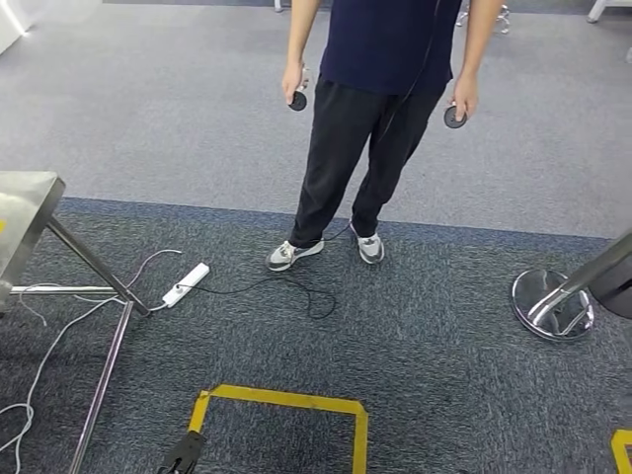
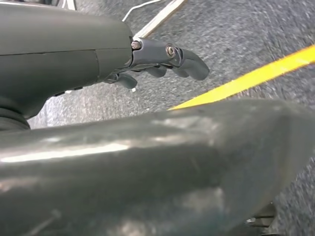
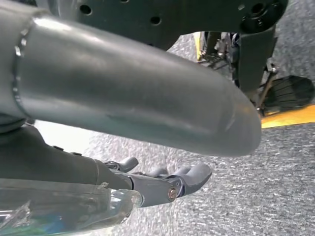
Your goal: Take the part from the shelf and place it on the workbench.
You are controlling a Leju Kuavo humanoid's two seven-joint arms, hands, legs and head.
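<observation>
- Left hand [image 2: 159, 61]: hangs low over grey carpet [image 2: 241, 39], dark fingers apart and lightly curved, nothing between them.
- Thick grey thumb across the near half of the left wrist view: blurred, hides the floor behind it.
- Right hand [image 3: 163, 184]: fingers nearly straight, tips just curled, above the same carpet.
- Clear glossy piece [image 3: 67, 209] against the right hand's underside: tinted faintly green and blue, cut off by the picture's edge. Too blurred to say whether it is the part, or whether the hand grips it or merely lies beside it.
- Yellow tape line [image 2: 260, 76] on the carpet just past the left hand's fingertips; in the head view, a taped square [image 1: 283, 399], its near side cut off.
- Dark tip [image 1: 183, 456] at the head view's lower edge, beside the square's corner: too little in view to name.
- Steel table [image 1: 23, 212] at the left: one corner and slanted legs, the top cut off.
- White power strip [image 1: 187, 283] near the table legs, black cable [image 1: 298, 286] looping from it toward the person's shoes, pale wires trailing left.
- Chrome round base [image 1: 551, 304] at the right, its post cut off.
- Person [image 1: 372, 99] facing the robot, well apart from it, head out of frame, a round black controller in each hand [image 1: 298, 100] [image 1: 455, 117].
</observation>
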